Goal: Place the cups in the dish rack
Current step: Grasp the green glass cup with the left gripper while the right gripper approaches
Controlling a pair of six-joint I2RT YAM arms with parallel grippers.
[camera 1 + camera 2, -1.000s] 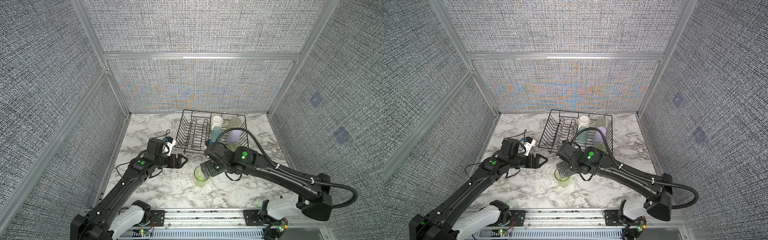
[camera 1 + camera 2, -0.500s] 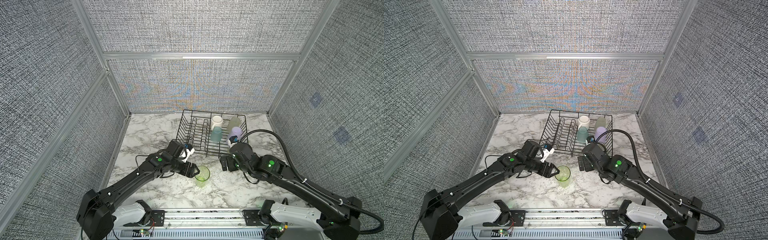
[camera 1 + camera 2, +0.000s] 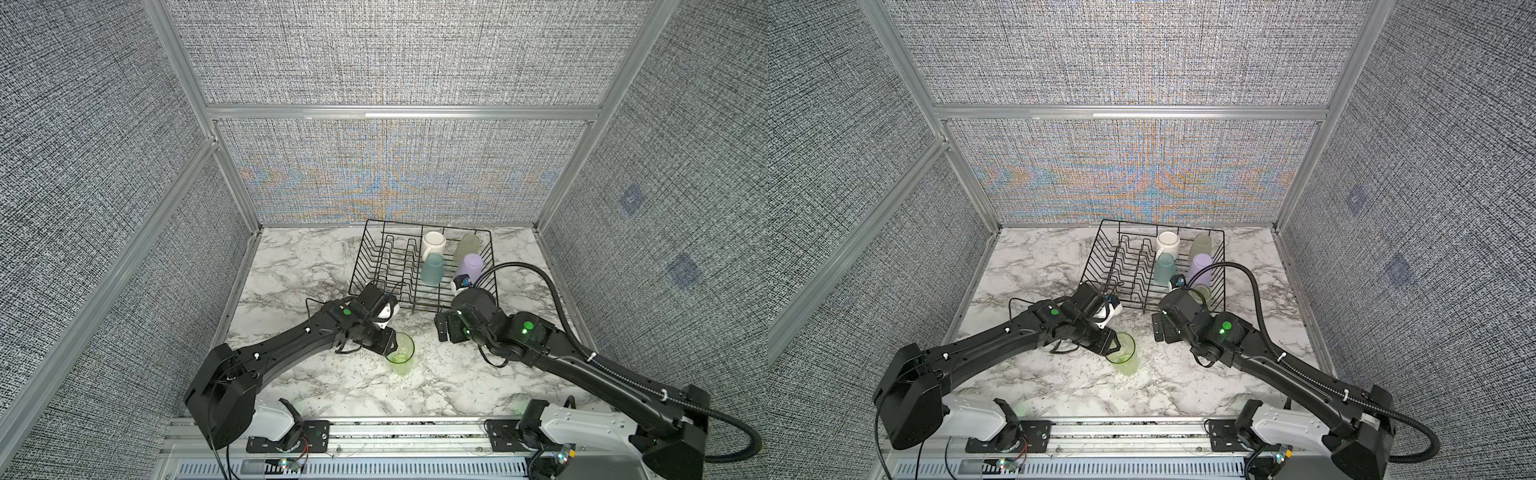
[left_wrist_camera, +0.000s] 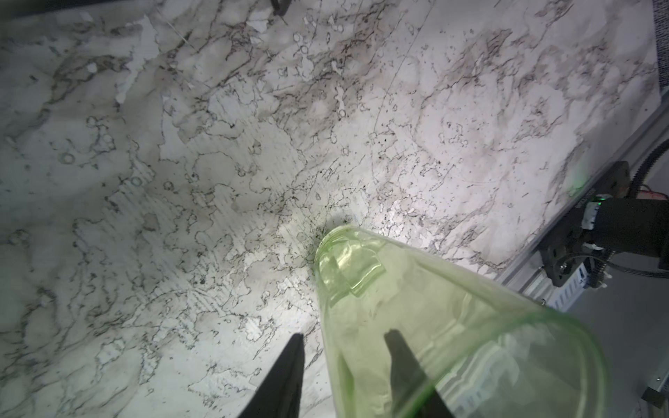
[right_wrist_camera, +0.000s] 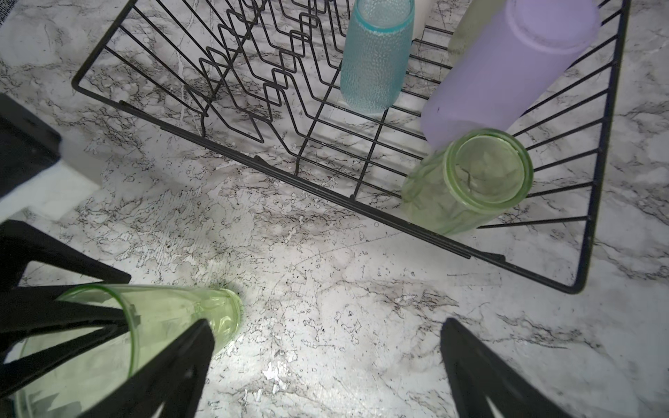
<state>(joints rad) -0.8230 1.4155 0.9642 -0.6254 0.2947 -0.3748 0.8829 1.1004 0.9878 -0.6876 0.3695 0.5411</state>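
A translucent green tumbler [image 3: 401, 353] [image 3: 1123, 357] [image 4: 434, 325] [image 5: 144, 325] stands upright on the marble in front of the dish rack [image 3: 359, 255] [image 3: 1092, 253] [image 5: 289, 173]. My left gripper [image 3: 392, 341] [image 3: 1115, 343] [image 4: 345, 334] straddles its rim, one finger inside and one outside, with a gap still showing beside the wall. My right gripper [image 3: 446, 332] [image 3: 1163, 330] [image 5: 325, 322] hangs wide open and empty to the tumbler's right. Inside the rack stand a white mug [image 3: 434, 243], a teal cup [image 3: 433, 268] [image 5: 376, 58], a lavender cup [image 3: 471, 266] [image 5: 506, 65], and two upturned green tumblers [image 3: 467, 247] [image 5: 470, 181].
The zigzag dividers [image 3: 399, 262] fill the rack's left half. The grey fabric walls close in the table on three sides, and the metal rail [image 3: 374, 428] with both arm bases runs along the front.
My left gripper swung right to the green tumbler, dropped a finger inside it and narrowed its jaws. My right gripper drew back from the tumbler to the right, still open.
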